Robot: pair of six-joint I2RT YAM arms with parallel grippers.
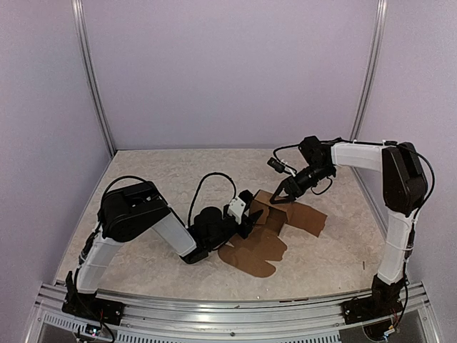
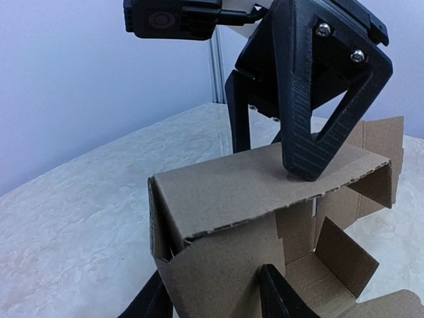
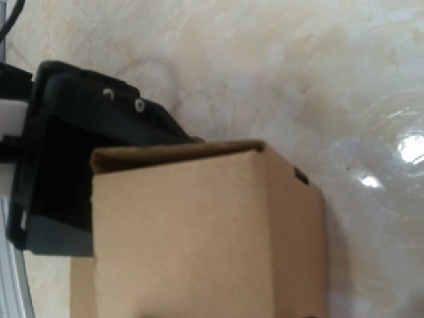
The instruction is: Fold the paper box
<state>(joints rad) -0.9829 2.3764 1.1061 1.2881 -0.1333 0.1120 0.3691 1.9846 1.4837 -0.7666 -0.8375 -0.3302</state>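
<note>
Nearest, the left gripper [image 1: 246, 214] reaches in low over the table [image 1: 157, 171], its fingers [image 2: 278, 298] set either side of the near panel of the paper box [image 1: 265, 209]; whether they pinch it cannot be told. The box sits mid-table, half raised, with rounded flaps lying flat at its front and a straight-edged panel standing up at its right. Beyond it, the right gripper [image 1: 283, 194] stands parted and holds nothing, one fingertip [image 2: 303, 165] resting on the box's top panel.
</note>
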